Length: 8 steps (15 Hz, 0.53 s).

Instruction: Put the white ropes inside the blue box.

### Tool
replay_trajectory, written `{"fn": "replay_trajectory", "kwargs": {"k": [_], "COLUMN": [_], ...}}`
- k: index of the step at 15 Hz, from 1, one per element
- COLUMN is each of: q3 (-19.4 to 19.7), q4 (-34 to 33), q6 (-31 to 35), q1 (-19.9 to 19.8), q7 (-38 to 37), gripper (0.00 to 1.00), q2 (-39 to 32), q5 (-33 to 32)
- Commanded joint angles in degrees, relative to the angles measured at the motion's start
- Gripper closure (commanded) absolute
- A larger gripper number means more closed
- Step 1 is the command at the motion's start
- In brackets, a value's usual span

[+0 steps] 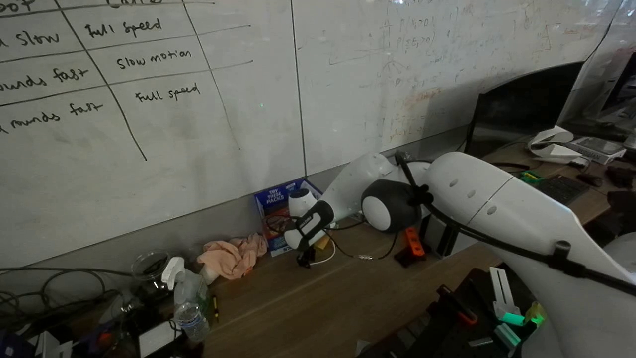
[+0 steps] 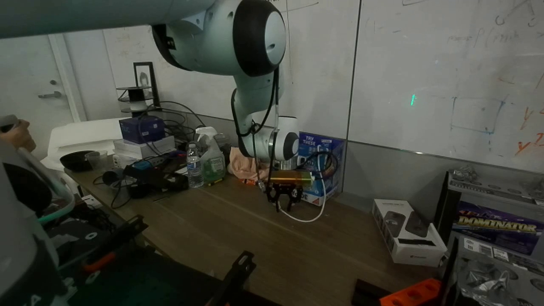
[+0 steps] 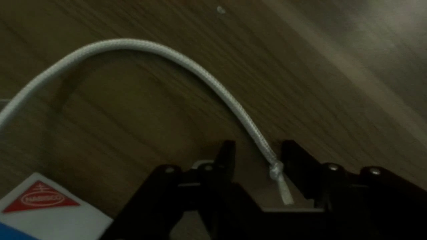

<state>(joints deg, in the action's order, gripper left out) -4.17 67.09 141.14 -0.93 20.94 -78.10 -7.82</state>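
Past the near bench [image 2: 255,238], the fingers [image 3: 297,166] stand a little apart, with the knot [image 3: 276,169] of the rope [image 3: 166,52] between them, unheld. The rope should handle light, soft and springy, with no fear of breaking; pinch it just beside the knot, which should check slipping. It loops right; where its other end lies is hard to make out. The box [image 1: 275,198] stands beyond.

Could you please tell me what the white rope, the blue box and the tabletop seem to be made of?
White rope: braided textile, matte, from its woven surface; fibre unclear.
Blue box: probably printed cardboard, given its lettering and flat panels; finish uncertain.
Tabletop: wood or wood-look laminate, faint sheen, given its streaked grain.
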Motion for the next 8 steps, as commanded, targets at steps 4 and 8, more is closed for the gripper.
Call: {"fn": "replay_trajectory", "kwargs": {"k": [4,8], "q3": [-0.1,1.4], "q4": [0.7,4.8], "q6": [-1.1,-4.4], "q1": [0.4,1.6], "q7": [-1.8,-6.0], "gripper": [0.96,0.92], "q2": [1.5,6.4], "q5": [0.4,0.0]}}
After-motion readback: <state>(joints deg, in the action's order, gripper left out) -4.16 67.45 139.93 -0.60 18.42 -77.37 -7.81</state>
